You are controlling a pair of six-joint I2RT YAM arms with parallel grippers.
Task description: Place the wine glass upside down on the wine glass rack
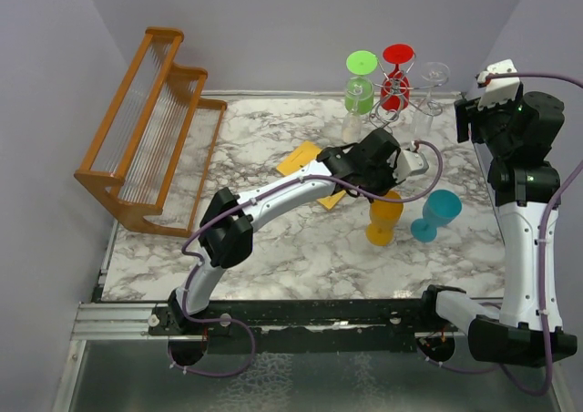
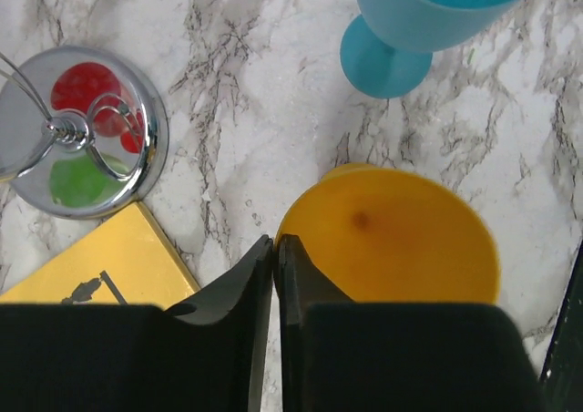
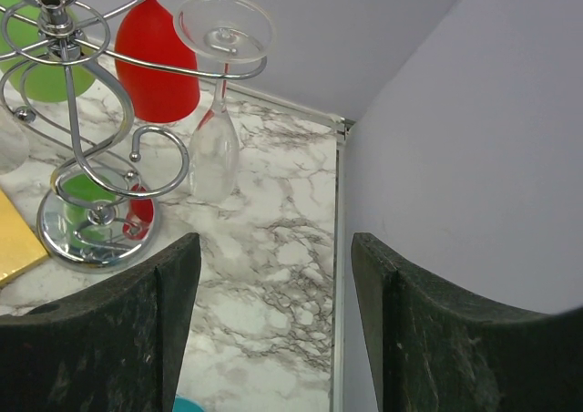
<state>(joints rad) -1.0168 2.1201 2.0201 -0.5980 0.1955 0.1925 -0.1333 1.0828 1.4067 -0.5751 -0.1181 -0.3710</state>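
Note:
The silver wire wine glass rack (image 1: pixel 395 111) stands at the back right. A green glass (image 1: pixel 360 88), a red glass (image 1: pixel 397 70) and a clear glass (image 1: pixel 428 102) hang upside down on it. An orange wine glass (image 1: pixel 384 219) stands upright on the table. My left gripper (image 2: pixel 275 243) is closing on the left rim of the orange glass (image 2: pixel 392 239); the rim is between the jaws. It also shows in the top view (image 1: pixel 412 162). My right gripper (image 3: pixel 276 248) is open and empty, raised to the right of the rack (image 3: pixel 91 239), near the clear glass (image 3: pixel 217 148).
A teal glass (image 1: pixel 437 213) stands right of the orange one and shows in the left wrist view (image 2: pixel 410 20). A yellow card (image 1: pixel 305 161) lies under the left arm. An orange-brown wooden slatted rack (image 1: pixel 146 129) stands at the back left. Walls close the back and the right side.

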